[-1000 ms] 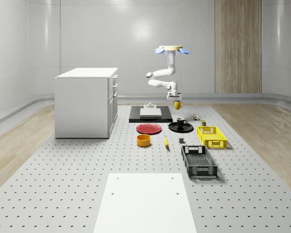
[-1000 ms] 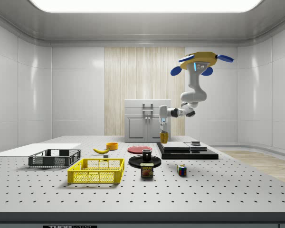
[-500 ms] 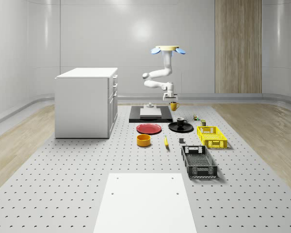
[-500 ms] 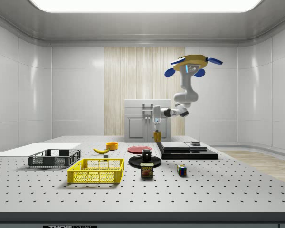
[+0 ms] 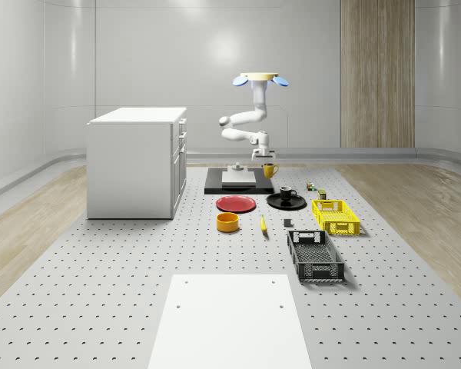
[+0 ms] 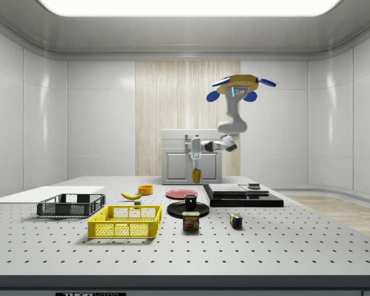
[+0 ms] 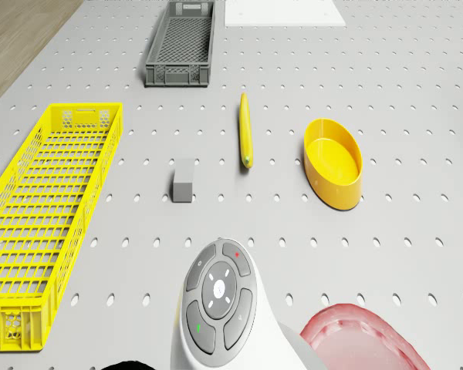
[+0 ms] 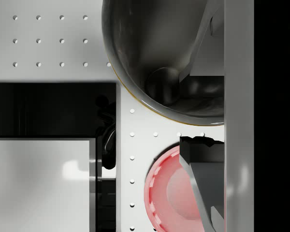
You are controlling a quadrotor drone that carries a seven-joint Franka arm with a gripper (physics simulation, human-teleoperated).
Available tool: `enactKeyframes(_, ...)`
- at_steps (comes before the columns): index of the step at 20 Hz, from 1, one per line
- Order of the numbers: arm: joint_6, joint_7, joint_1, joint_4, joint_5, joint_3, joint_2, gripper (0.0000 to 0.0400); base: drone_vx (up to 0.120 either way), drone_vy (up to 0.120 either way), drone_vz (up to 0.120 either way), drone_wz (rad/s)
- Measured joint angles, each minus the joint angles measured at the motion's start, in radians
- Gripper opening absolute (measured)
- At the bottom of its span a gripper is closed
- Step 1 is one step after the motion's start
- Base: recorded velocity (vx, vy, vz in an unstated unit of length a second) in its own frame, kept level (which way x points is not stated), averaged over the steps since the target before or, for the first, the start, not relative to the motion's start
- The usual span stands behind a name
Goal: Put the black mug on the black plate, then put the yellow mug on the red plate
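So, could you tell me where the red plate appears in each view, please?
Whole-scene view: red plate just behind the yellow bowl, left of the black plate.
Side view: thin red disc right of the yellow bowl.
Drone view: beside the arm, nearer than the yellow bowl.
Wrist view: on the table below the yellow mug.
Landmark in the first three: the yellow bowl.
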State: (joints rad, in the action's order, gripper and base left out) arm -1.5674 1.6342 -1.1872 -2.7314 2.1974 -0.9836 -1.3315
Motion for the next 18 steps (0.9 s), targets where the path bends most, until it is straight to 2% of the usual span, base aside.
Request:
enactKeyframes(9,0.0,0.0,0.0,0.0,0.0,0.0,0.0,0.011,0.12,-0.12,0.0,0.0)
enactKeyframes(11,0.0,0.0,0.0,0.0,0.0,0.0,0.0,0.011,0.02,-0.02,-0.04,0.0)
enactKeyframes(14,0.0,0.0,0.0,0.0,0.0,0.0,0.0,0.011,0.013,-0.027,-0.12,0.0)
enactKeyframes(18,0.0,0.0,0.0,0.0,0.0,0.0,0.0,0.011,0.11,-0.12,-0.08,0.0)
